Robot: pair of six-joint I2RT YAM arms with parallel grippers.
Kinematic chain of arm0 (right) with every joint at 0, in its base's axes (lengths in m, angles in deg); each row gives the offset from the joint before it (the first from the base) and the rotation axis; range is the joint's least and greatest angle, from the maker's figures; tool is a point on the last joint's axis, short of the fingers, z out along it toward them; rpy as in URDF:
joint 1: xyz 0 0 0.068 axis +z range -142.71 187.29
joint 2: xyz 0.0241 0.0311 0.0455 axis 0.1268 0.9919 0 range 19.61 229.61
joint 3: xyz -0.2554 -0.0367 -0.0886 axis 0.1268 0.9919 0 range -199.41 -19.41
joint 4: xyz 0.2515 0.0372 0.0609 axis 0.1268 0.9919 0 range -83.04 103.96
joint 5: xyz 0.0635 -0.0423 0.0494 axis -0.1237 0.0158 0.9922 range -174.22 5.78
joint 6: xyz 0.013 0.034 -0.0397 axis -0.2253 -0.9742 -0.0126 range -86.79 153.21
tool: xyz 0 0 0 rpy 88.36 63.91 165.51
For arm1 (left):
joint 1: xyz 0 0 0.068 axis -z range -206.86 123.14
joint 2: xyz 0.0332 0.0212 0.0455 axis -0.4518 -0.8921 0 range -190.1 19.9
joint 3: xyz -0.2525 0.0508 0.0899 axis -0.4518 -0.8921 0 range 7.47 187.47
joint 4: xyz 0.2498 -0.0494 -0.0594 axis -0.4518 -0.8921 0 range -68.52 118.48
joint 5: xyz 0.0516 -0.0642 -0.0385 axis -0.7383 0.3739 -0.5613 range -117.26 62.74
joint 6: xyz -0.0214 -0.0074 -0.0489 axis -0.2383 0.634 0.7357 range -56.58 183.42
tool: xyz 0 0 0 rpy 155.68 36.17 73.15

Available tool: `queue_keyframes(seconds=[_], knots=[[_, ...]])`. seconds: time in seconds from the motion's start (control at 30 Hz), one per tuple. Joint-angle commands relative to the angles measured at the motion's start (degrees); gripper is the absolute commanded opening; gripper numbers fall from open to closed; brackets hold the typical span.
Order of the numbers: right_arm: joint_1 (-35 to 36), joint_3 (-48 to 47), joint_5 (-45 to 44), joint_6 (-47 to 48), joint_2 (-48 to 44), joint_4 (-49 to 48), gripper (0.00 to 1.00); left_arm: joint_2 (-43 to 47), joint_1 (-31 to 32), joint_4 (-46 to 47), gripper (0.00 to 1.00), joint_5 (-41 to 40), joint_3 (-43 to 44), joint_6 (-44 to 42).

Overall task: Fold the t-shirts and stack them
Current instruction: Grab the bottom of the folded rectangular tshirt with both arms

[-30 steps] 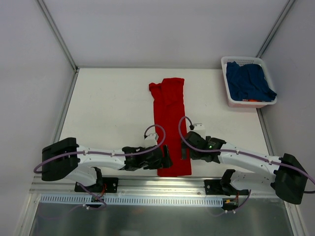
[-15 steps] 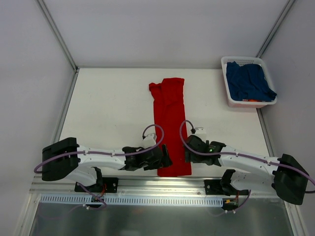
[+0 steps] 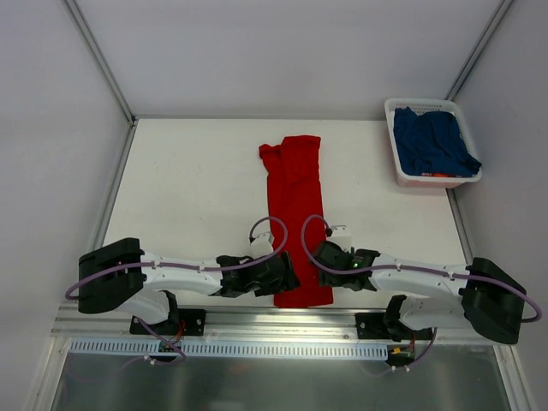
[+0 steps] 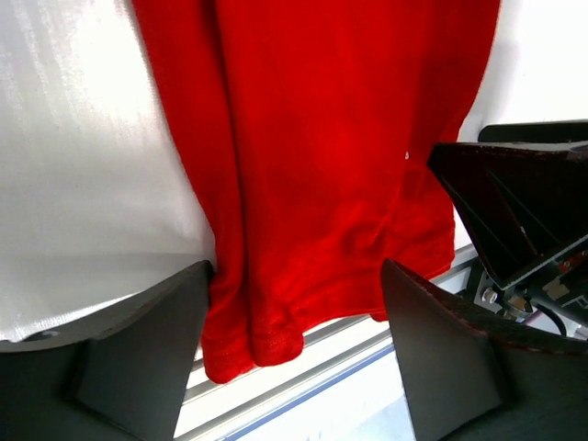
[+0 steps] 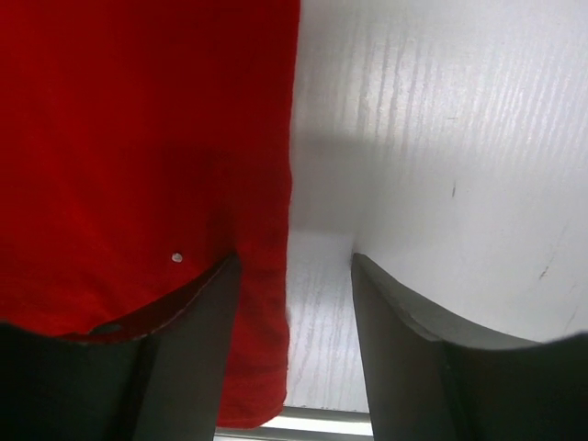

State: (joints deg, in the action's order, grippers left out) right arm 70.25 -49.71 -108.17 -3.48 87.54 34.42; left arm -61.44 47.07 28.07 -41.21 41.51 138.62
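White table [image 3: 188,197], pale grey walls [image 3: 282,51], metal corner rails [image 3: 98,56].

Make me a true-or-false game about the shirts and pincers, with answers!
1. The bright red cloth t-shirt lies in a long strip on the white table. True.
2. The dark navy blue cloth t-shirt lies flat on the table. False: it sits bunched in the white plastic basket.
3. The left pincer and right pincer are at the red t-shirt's near end. True.
4. The basket stands on the left. False: far right corner.
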Motion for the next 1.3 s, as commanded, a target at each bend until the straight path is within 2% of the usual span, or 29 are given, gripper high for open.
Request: queue_keyframes(seconds=[0.0, 0.17, 0.23, 0.27, 0.37, 0.47, 0.5, 0.6, 0.9, 1.27], knots=[[1.55, 0.42, 3.91, -3.74, 3.27, -4.61, 0.54, -4.35, 1.30, -11.72, 0.75, 1.82, -5.13, 0.56], [2.78, -1.33, 4.08, -4.01, 6.00, -5.23, 0.47, -4.79, 1.57, -11.64, 0.54, 2.00, -5.30, 0.83], [3.31, -2.03, 3.91, -4.27, 7.05, -5.31, 0.39, -4.88, 1.65, -11.64, 0.46, 2.09, -5.30, 0.83], [3.48, -2.21, 3.91, -4.27, 7.57, -5.40, 0.33, -4.97, 1.65, -11.64, 0.38, 2.18, -5.30, 0.74], [3.84, -2.92, 3.73, -4.36, 8.02, -5.23, 0.23, -4.97, 1.65, -11.64, 0.27, 2.09, -5.39, 0.74], [4.01, -3.62, 3.55, -4.36, 8.63, -4.88, 0.00, -4.97, 1.65, -11.72, 0.17, 2.09, -5.39, 0.48], [4.19, -3.80, 3.38, -4.53, 8.81, -4.70, 0.00, -4.88, 1.57, -11.72, 0.09, 2.09, -5.30, 0.39], [4.36, -4.41, 3.12, -4.36, 9.07, -4.35, 0.00, -4.62, 1.57, -11.81, 0.01, 1.74, -4.95, -0.40], [4.72, -8.88, -1.01, -2.95, 4.42, 2.58, 0.00, -0.23, 0.87, -15.32, 0.00, -2.04, 0.05, -4.62], [4.28, -19.26, -9.62, 2.14, -2.62, 13.32, 0.00, 6.11, -5.37, -21.13, 0.00, -6.26, 11.30, -14.99]])
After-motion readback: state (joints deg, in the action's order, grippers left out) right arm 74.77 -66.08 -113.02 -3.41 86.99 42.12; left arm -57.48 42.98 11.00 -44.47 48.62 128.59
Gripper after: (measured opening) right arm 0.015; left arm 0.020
